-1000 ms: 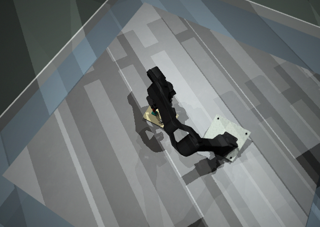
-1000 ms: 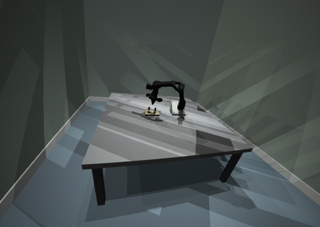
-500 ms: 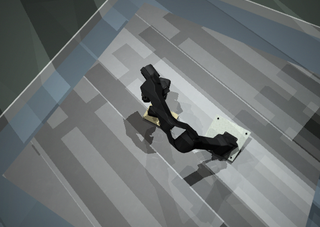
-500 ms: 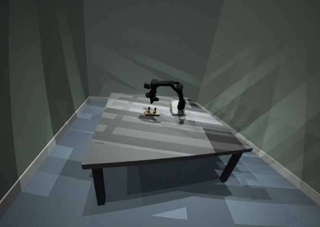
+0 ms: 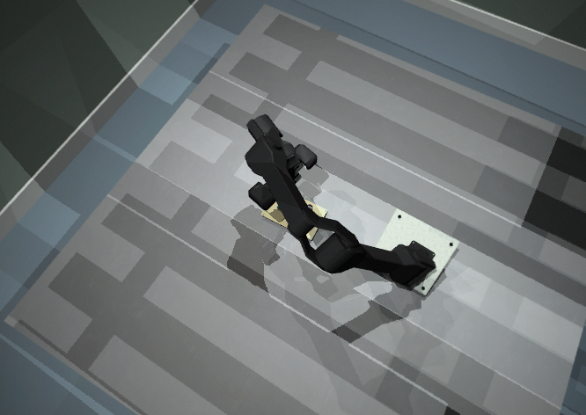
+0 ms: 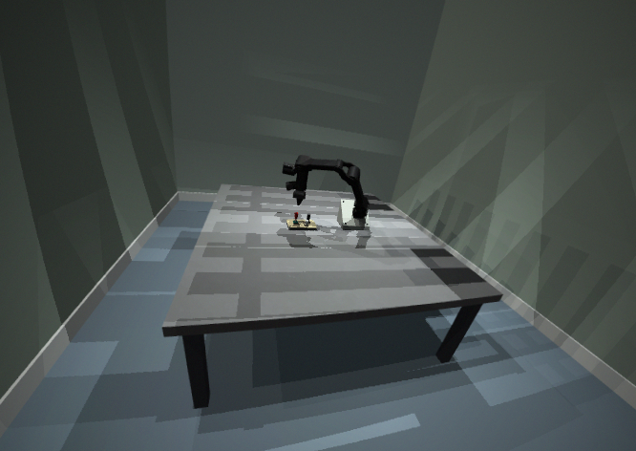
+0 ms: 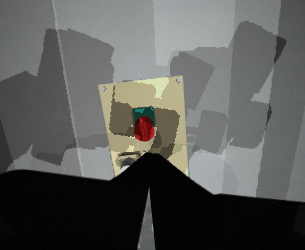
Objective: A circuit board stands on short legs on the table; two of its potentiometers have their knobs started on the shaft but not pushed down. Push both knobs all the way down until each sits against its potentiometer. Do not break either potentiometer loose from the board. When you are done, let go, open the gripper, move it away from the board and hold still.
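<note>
The tan circuit board [image 7: 172, 102] [image 6: 294, 225] [image 5: 274, 213] stands on the table. A red knob [image 7: 143, 129] [image 6: 296, 215] sits raised on a teal potentiometer [image 7: 146, 111] near the board's middle. A black knob [image 6: 307, 216] stands on the board's right side in the exterior view; in the wrist view my fingers hide it. My gripper [image 7: 151, 159] [image 6: 298, 198] is shut and empty, with its tips together. It hangs above the board, over the red knob and clear of it. In the top view the arm covers most of the board and the fingertips.
The arm's white base plate [image 5: 406, 228] [image 6: 347, 210] lies on the table to the right of the board. The table's edges are far from the board on every side.
</note>
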Controlling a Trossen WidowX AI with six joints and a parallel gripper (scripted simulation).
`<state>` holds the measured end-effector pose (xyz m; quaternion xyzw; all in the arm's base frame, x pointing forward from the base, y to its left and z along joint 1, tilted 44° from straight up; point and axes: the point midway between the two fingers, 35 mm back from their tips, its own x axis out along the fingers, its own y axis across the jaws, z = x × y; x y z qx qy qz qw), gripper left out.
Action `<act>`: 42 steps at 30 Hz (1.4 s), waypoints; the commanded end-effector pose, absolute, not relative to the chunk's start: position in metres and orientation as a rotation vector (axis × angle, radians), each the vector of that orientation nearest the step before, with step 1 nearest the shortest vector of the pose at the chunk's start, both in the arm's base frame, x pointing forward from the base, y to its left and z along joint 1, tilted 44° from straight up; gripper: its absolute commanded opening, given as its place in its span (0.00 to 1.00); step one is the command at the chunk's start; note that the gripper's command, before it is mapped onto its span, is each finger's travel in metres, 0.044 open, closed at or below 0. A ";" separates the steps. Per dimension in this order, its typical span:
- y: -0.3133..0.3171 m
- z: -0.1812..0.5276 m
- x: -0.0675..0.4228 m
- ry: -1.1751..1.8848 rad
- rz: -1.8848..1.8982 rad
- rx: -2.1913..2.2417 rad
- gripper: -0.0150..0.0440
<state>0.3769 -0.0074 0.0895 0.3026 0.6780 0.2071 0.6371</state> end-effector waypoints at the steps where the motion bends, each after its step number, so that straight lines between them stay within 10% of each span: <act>1: -0.006 0.093 0.381 1.599 0.381 0.802 0.25; 42: 0.023 0.064 0.381 1.606 0.367 0.819 0.25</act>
